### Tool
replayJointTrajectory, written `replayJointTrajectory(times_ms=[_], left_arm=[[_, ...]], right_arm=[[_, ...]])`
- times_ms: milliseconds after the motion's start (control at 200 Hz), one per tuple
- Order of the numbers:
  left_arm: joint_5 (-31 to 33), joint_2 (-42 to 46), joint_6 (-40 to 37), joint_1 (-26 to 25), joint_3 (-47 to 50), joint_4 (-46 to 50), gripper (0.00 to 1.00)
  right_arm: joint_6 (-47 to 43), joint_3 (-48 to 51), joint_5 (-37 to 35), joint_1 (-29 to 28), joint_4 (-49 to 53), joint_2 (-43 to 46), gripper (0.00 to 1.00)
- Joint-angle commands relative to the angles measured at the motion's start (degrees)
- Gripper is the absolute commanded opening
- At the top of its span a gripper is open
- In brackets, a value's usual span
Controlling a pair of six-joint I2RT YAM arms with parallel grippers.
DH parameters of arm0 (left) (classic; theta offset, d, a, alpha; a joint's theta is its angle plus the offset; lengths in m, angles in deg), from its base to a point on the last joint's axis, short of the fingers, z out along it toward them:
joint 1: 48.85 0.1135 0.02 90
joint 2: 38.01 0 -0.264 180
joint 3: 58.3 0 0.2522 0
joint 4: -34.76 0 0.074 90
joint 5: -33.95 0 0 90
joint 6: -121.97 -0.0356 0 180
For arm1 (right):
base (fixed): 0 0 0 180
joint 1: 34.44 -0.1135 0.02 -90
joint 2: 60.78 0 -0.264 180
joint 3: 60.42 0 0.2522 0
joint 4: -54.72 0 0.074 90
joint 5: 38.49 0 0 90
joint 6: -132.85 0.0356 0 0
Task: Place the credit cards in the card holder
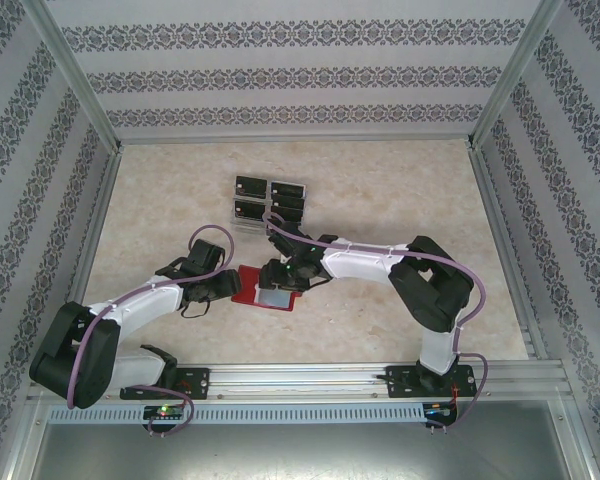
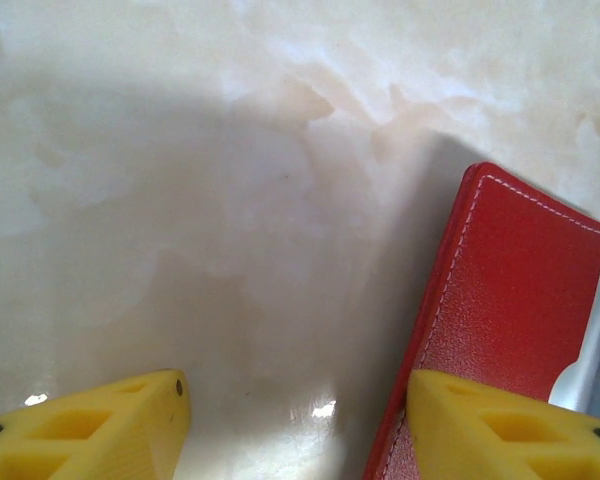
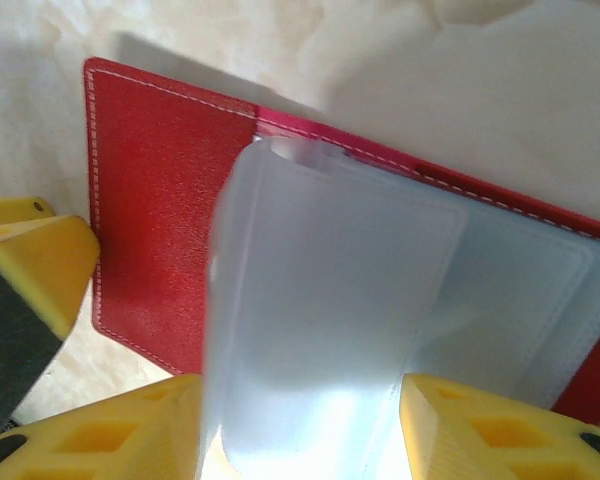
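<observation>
The red card holder [image 1: 250, 287] lies open on the table between both arms, its greyish clear sleeves [image 3: 320, 300] lifted up from the red cover [image 3: 160, 220]. My right gripper [image 3: 300, 440] is open, and the raised sleeves stand in the gap between its yellow fingers [image 3: 480, 430]. My left gripper [image 2: 295, 425] is open wide at the holder's left edge [image 2: 520, 290], with one finger [image 2: 510, 430] over the red cover and bare table in the gap. Several black credit cards [image 1: 270, 198] lie in rows behind the holder. From above, the left gripper [image 1: 230, 285] and right gripper [image 1: 280, 278] flank the holder.
The cards rest in a clear plastic tray [image 1: 232, 222] at mid-table. Aluminium frame posts and patterned walls close in the table on three sides. Bare marble-look table [image 1: 400, 190] lies to the right and far left.
</observation>
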Motion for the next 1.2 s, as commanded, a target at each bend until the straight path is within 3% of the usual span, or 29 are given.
replayJointTrajectory(times_ms=[0,510,859,1194], left_arm=[[-4.0,-2.5,1.0,-1.4,2.0,-5.1,0.61],[-3.5,0.9,1.9,-1.5,2.2,-3.4,0.62],[-3.8,1.1,3.3,-1.5,3.3,-4.7,0.62],[10.7,17.8,6.8,-1.1,3.8,8.2,0.82]], right_arm=[[0.2,-2.3,1.1,-0.2,0.0,-0.8,0.54],[1.1,-8.5,3.2,-1.0,-1.5,-3.9,0.55],[1.4,-7.6,3.4,-1.1,-2.3,-3.5,0.55],[1.1,-5.1,2.4,-0.3,-2.8,-0.1,0.55]])
